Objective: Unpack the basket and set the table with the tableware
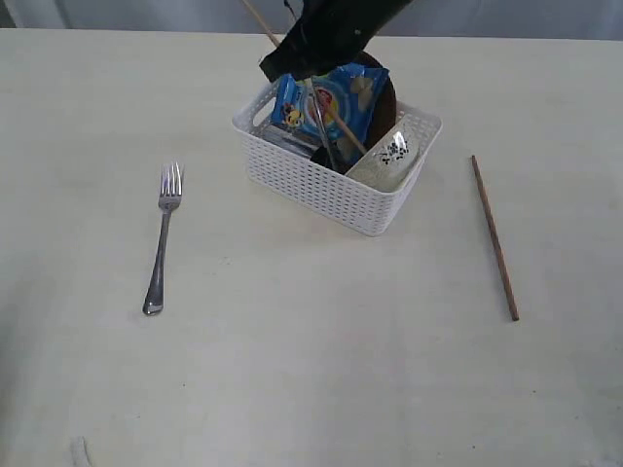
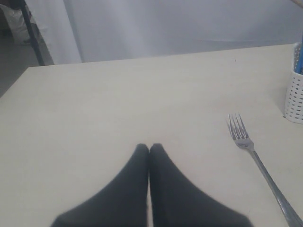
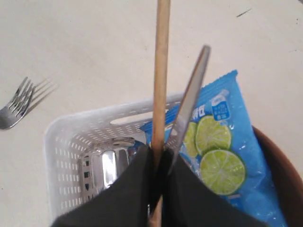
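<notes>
The white lattice basket (image 1: 321,185) holds a blue chip bag (image 1: 331,97), a steel knife (image 1: 319,122), the pale speckled bowl (image 1: 389,161) and the brown plate (image 1: 387,102). My right gripper (image 3: 157,151) hangs over the basket, shut on a wooden chopstick (image 3: 161,71) and the knife (image 3: 191,94) together. The steel cup (image 3: 108,168) lies inside the basket (image 3: 66,156). A second chopstick (image 1: 494,236) lies on the table right of the basket, and the steel fork (image 1: 162,238) lies to the left. My left gripper (image 2: 149,147) is shut on nothing, high over the table. The spoon is hidden.
The cream tabletop (image 1: 311,370) stretches wide in front of the basket. In the left wrist view, a corner of the basket (image 2: 296,101) stands past the fork's tines, and the table's far edge meets a grey curtain.
</notes>
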`<control>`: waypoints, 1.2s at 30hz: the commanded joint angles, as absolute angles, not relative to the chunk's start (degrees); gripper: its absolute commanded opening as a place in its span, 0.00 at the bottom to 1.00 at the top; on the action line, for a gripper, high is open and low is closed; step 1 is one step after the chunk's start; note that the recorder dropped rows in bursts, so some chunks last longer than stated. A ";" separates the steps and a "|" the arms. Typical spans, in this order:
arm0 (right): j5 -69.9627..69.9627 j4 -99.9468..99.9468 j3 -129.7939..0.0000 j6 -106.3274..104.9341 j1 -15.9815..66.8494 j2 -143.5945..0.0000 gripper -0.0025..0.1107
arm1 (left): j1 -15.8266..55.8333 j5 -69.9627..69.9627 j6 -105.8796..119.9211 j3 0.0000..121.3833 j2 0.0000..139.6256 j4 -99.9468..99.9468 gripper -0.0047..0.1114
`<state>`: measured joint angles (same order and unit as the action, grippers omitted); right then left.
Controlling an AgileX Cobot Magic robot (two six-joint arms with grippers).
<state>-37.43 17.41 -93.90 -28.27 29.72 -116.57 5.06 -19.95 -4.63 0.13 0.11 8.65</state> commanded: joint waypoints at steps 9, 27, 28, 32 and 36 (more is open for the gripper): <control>-37.59 18.14 -93.94 -27.99 29.30 -112.59 0.02 | 5.35 -19.92 -4.76 0.00 0.00 8.84 0.04; -40.45 18.27 -93.94 -23.28 20.78 -99.38 0.02 | 5.35 -19.92 -4.76 0.00 0.00 8.84 0.04; -41.37 18.85 -93.94 -22.91 18.67 -98.88 0.02 | 5.35 -19.92 -4.76 0.00 0.00 8.84 0.04; -46.79 23.31 -93.94 -21.89 11.54 -98.00 0.02 | 5.35 -19.92 -4.76 0.00 0.00 8.84 0.04; -61.55 29.00 -93.84 -19.03 0.21 -101.04 0.02 | 5.35 -19.92 -4.76 0.00 0.00 8.84 0.04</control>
<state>-55.11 26.53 -93.90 -21.23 4.20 -99.50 5.06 -19.95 -4.63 0.13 0.11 8.65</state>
